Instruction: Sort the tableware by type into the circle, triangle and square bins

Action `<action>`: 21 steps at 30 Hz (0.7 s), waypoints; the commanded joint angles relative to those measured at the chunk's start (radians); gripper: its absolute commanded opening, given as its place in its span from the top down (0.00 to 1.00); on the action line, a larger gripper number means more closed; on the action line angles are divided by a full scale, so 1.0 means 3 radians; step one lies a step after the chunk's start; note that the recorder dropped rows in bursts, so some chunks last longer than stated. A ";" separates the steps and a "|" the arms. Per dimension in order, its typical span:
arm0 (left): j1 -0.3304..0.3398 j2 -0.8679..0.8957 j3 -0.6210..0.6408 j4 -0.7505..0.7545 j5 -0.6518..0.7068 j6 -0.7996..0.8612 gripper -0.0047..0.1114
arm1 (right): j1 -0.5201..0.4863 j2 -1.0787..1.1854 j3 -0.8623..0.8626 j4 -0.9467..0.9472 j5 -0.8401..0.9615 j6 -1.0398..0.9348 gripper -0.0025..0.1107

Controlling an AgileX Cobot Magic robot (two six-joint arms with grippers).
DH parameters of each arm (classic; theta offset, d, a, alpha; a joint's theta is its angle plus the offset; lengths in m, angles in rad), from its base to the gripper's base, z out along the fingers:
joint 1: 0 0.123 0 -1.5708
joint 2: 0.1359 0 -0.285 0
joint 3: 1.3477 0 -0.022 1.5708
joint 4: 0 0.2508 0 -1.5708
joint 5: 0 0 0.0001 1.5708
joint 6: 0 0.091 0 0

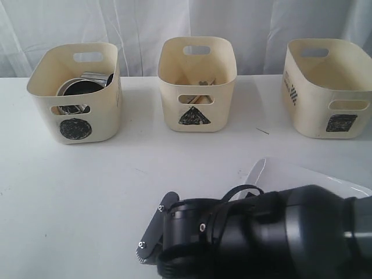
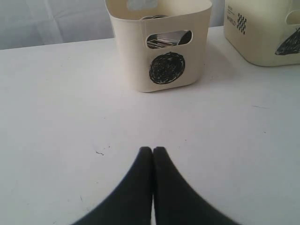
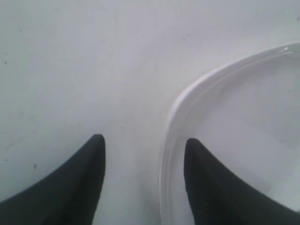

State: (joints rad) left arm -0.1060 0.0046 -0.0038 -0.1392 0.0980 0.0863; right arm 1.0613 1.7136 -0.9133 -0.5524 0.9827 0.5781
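Large white squarish plate (image 3: 243, 108): flat on the tabletop (image 1: 87, 192), on the right side, well apart from the square bin (image 1: 317, 93). Right hand (image 3: 144, 139) half open and empty, straddling the plate's rim, one finger over the plate and one outside it. Left hand (image 2: 153, 149) closed on nothing. Step, as judged: grasping the plate. Next move calls for lowering, pinching the thin rim firmly, then lifting toward the square bin.
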 commanded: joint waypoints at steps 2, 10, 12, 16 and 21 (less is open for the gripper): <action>0.0017 -0.0015 0.0013 -0.0030 0.0001 -0.0010 0.96 | 0.0025 0.0156 -0.0024 -0.0161 -0.0015 0.0130 0.54; 0.0017 -0.0015 0.0013 -0.0030 0.0001 -0.0010 0.96 | 0.0025 0.0376 -0.0024 -0.0453 -0.0089 0.0297 0.54; 0.0017 -0.0015 0.0013 -0.0030 0.0001 -0.0010 0.96 | 0.0025 0.0430 -0.0024 -0.0492 -0.0105 0.0356 0.54; 0.0017 -0.0015 0.0013 -0.0030 0.0001 -0.0010 0.96 | 0.0011 0.0492 -0.0024 -0.0609 -0.0141 0.0442 0.54; 0.0017 -0.0015 0.0013 -0.0030 0.0001 -0.0010 0.96 | -0.0061 0.0552 -0.0024 -0.0684 -0.0150 0.0464 0.54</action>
State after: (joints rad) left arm -0.1060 0.0046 -0.0038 -0.1392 0.0980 0.0863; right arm 1.0592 1.8703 -0.9163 -0.7424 0.9487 0.7083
